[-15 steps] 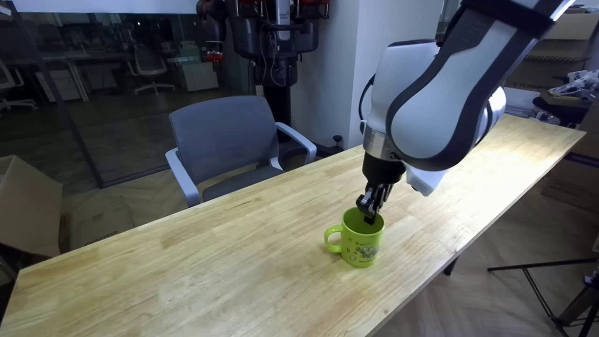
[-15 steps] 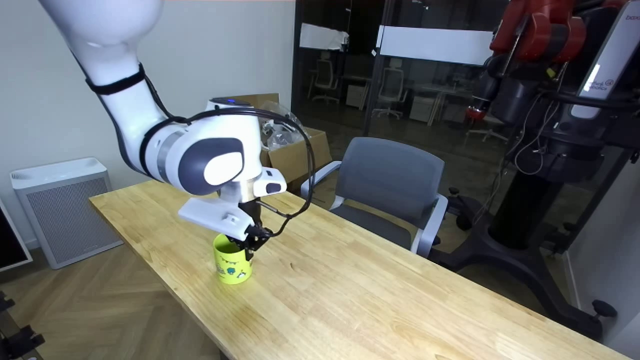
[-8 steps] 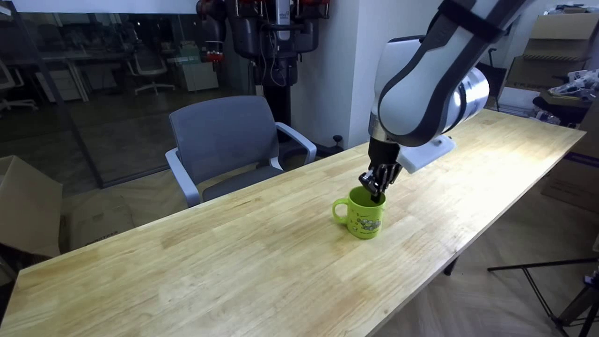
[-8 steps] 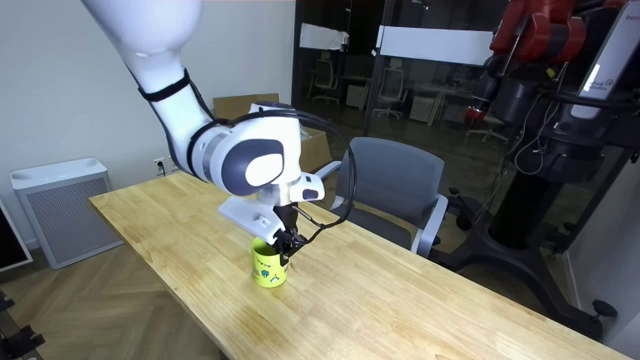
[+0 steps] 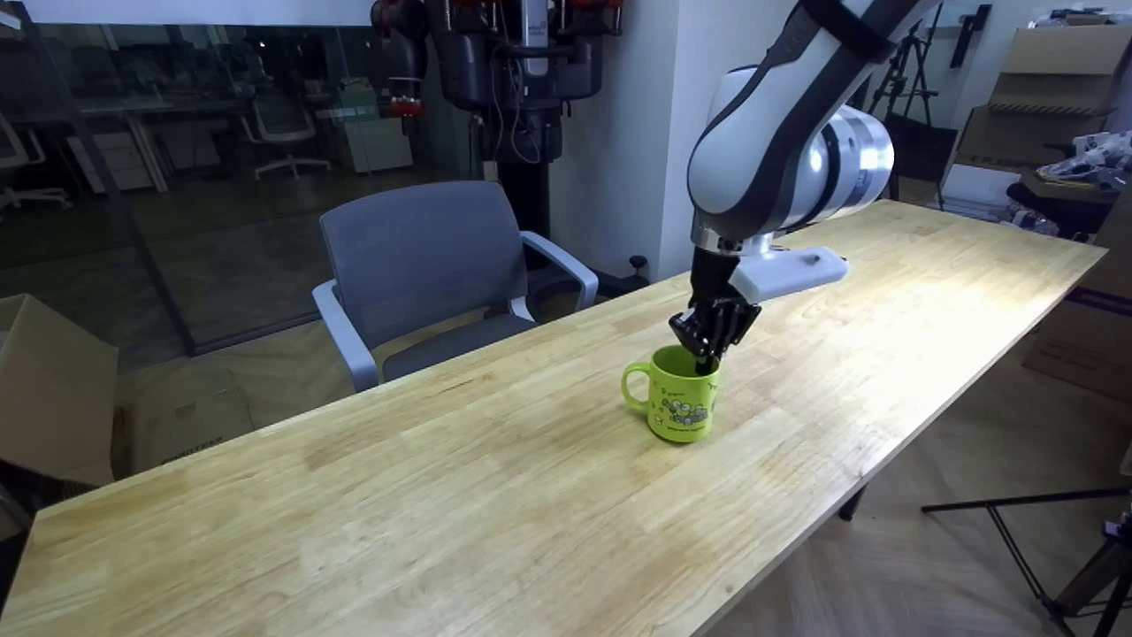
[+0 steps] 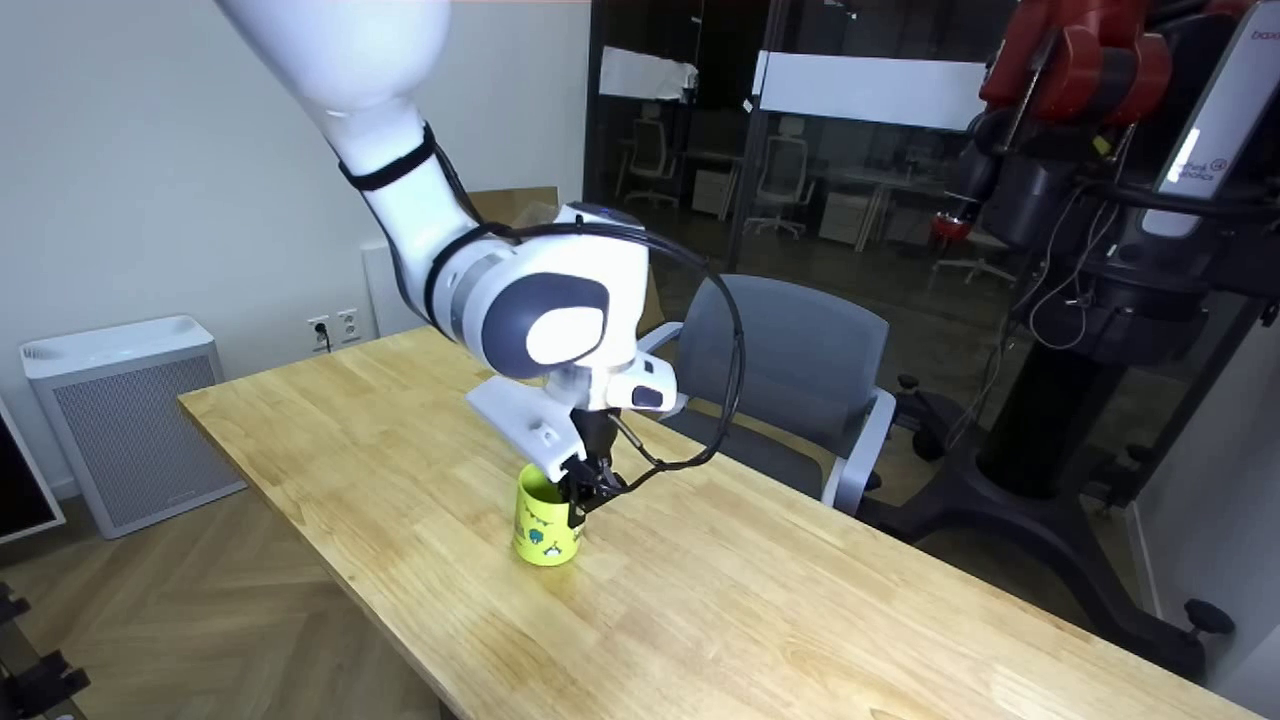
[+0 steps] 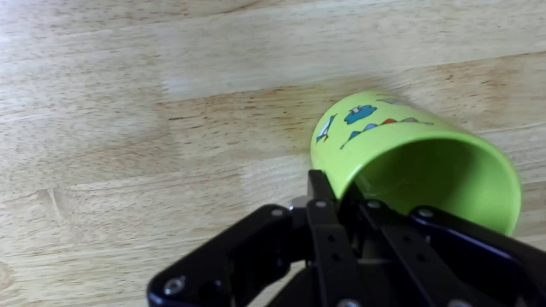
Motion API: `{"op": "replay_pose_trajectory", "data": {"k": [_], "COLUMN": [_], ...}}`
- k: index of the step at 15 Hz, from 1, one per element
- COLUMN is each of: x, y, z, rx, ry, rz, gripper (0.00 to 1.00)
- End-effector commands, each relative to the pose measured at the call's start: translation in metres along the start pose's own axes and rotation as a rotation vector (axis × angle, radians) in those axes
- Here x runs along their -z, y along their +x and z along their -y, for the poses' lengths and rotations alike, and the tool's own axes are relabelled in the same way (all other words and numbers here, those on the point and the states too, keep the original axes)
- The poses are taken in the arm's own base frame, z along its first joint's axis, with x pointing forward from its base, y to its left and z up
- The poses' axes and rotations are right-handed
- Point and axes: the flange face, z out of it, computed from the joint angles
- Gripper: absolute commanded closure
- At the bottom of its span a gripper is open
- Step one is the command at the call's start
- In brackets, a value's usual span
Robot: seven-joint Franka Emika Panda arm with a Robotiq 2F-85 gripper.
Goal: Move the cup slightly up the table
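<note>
Over the last second, has carried the cup (image 5: 679, 395) across the table (image 5: 424, 495), nearer the edge by the chair (image 5: 424, 257); mostly in the first half of that, with only a small shift since. Seems, by judgement, close to far enough for a slight move, leaving mainly a gentle settling and a release. Stands now between the two long edges, under the arm (image 6: 560, 325), in both exterior views. Cannot tell whether touching the table or held just above.

With the gripper (image 7: 335, 192) almost fully closed, pinches the cup by the rim (image 7: 448, 135), one finger (image 7: 319, 187) outside, the other within.

Points the handle (image 5: 626, 387) leftward in an exterior view, roughly opposite the grip, somewhere between the chair's edge and the end at that view's left; not to be seen in the wrist view. Has the long axis upright, or very nearly, mouth facing up; looks slanted in the wrist view, most likely from the camera's angle.
</note>
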Motion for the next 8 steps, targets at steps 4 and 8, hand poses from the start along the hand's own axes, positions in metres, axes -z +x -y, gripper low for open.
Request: {"op": "replay_pose_trajectory", "data": {"k": [4, 8], "x": [-0.0003, -0.0041], "y": [0.0227, 0.0239], "z": [-0.0028, -0.0039], "rx": [-0.166, -0.201], "ry": [0.052, 0.037], "rz": [-0.132, -0.134], "gripper": [0.98, 0.98]}}
